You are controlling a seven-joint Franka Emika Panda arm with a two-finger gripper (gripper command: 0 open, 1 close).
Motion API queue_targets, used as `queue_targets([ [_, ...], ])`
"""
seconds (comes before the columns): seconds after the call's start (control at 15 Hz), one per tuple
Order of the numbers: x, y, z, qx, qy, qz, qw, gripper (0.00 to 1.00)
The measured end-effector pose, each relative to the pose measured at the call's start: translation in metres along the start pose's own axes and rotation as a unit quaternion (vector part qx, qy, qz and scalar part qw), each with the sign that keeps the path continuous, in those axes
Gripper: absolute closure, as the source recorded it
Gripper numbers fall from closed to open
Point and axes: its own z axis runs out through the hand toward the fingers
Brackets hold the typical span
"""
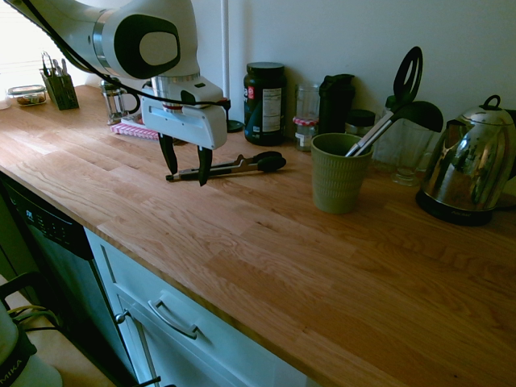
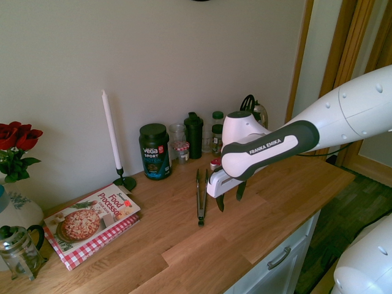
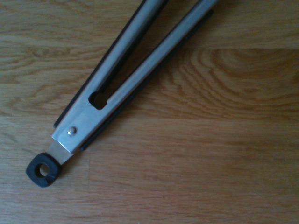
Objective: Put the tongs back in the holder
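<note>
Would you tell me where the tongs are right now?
The tongs lie flat on the wooden counter, below the open gripper, left of the green cup.

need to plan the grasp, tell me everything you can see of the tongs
The tongs lie flat on the wooden countertop, not in the green cup. Two long grey metal arms with dark edging run close together and join at a riveted hinge end with a slot and a small black hanging loop; the other end has black rounded tips pointing toward the cup. The open claw hangs near the hinge end, off to one side of them, not gripping.
</note>
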Motion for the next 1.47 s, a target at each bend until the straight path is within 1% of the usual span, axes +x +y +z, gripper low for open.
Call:
queue_targets([
  [0.2, 0.007, -0.006, -0.003, 0.009, 0.004, 0.013, 1.0, 0.0],
  [0.27, 0.017, -0.016, -0.014, 0.021, 0.014, 0.037, 0.999, 0.0],
  [0.4, 0.039, -0.048, -0.049, 0.041, 0.042, 0.103, 0.993, 0.0],
  [0.47, 0.048, -0.066, -0.059, 0.043, 0.056, 0.135, 0.988, 0.0],
  [0.53, 0.054, -0.083, -0.059, 0.039, 0.063, 0.162, 0.984, 0.0],
  [0.73, 0.081, -0.127, -0.018, 0.018, 0.069, 0.207, 0.976, 0.0],
  [0.93, 0.11, -0.146, 0.011, 0.029, 0.07, 0.226, 0.971, 0.0],
  [1.0, 0.114, -0.148, 0.016, 0.032, 0.068, 0.23, 0.97, 1.0],
  [1.27, 0.111, -0.158, 0.039, 0.034, 0.054, 0.234, 0.97, 1.0],
  [1.47, 0.11, -0.16, 0.044, 0.034, 0.054, 0.233, 0.97, 1.0],
])
